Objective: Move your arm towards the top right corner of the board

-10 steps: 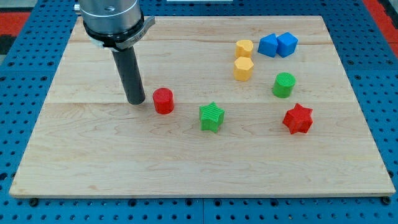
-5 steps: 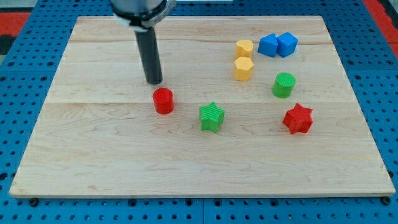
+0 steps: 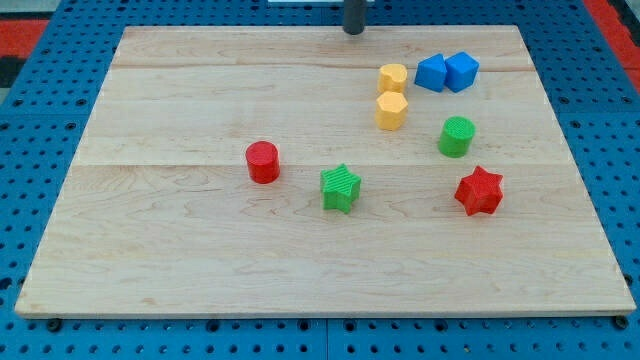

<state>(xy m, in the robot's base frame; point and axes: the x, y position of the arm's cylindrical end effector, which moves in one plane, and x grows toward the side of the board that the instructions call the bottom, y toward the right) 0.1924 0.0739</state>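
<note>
Running off the view's top edge: most of the dark rod, leaving only my tip (image 3: 354, 30) showing, well apart from the blocks. Staying too blurred for telling any surface detail.

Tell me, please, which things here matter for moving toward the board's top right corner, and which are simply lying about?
Part of the job:
- my tip, at the board's top edge, left of the blocks near that corner
- pale wooden board

Lying about:
- two blue blocks
- two yellow blocks
- green cylinder
- green star
- red cylinder
- red star
</note>
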